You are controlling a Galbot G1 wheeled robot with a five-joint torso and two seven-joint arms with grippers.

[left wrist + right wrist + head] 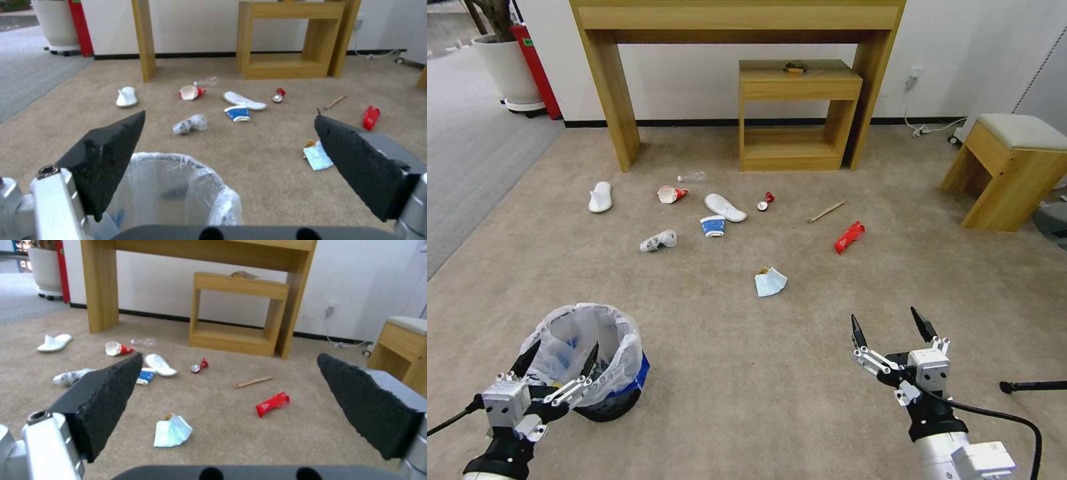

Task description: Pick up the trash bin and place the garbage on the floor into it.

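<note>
Overhead, the left end effector [557, 369] hangs spread at seven o'clock, straddling the near rim of the trash bin [602, 363]; the right end effector [894, 330], also spread, waits at five. Through the left wrist, the bin's bag [178, 186] sits between the fingers. Through the right wrist, the blue paper [171, 431] lies nearest on the floor [231, 436]. Pinching only the loose bag could tip the bin.

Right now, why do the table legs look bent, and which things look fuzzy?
Head view: the wide lens bows the tall wooden table. Left wrist view: the close black fingers and the crinkly white-bagged black trash bin look soft. Right wrist view: the near fingers blur too.
</note>
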